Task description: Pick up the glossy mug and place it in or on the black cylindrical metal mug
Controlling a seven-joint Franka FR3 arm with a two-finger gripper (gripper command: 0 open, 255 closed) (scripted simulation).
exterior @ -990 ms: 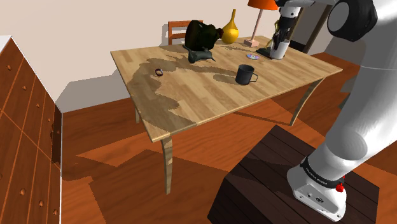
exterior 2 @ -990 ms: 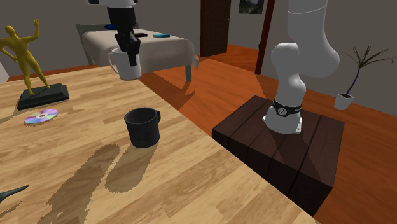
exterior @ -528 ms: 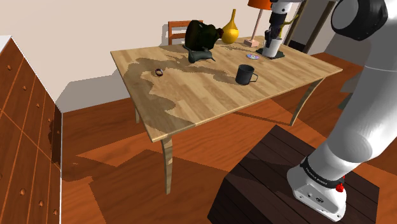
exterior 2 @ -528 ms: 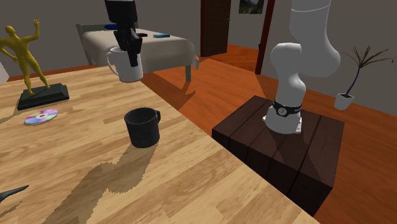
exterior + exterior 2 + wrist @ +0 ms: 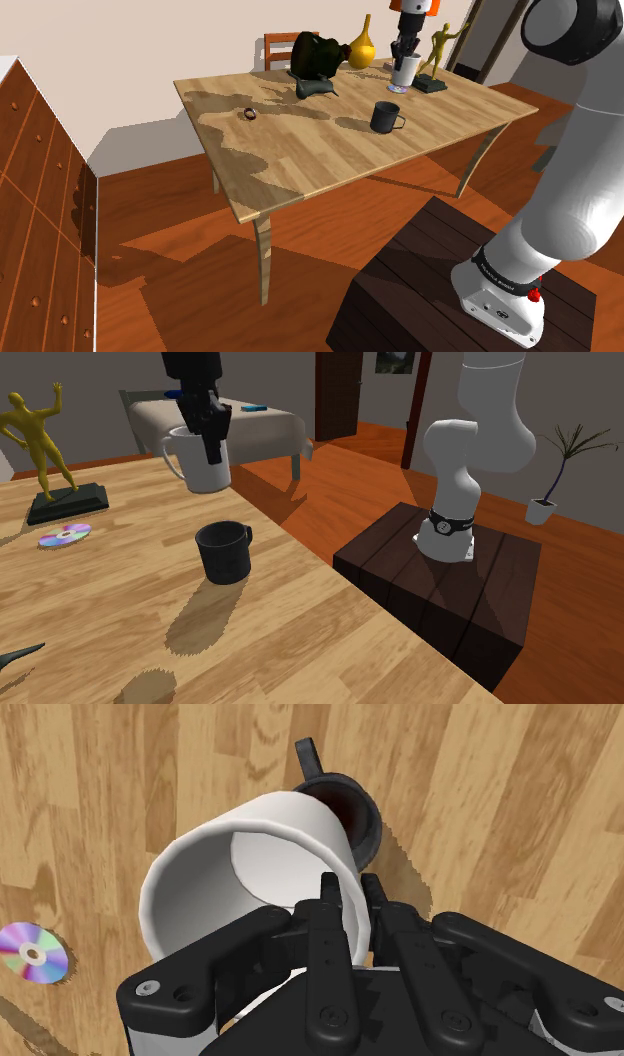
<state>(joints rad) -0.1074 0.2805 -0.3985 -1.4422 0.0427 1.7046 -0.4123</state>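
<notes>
White mug point(image 5: 200, 884), rigid, glossy and probably slippery, hangs from the end effector point(image 5: 352, 899), whose fingers are clamped across its wall at the rim, one inside and one outside; such a pinch may let it pivot. The wrist view places the black mug point(image 5: 350, 809) beneath and just beyond the end effector. The second exterior view adds the white mug's clearance above the table point(image 5: 300, 622).
</notes>
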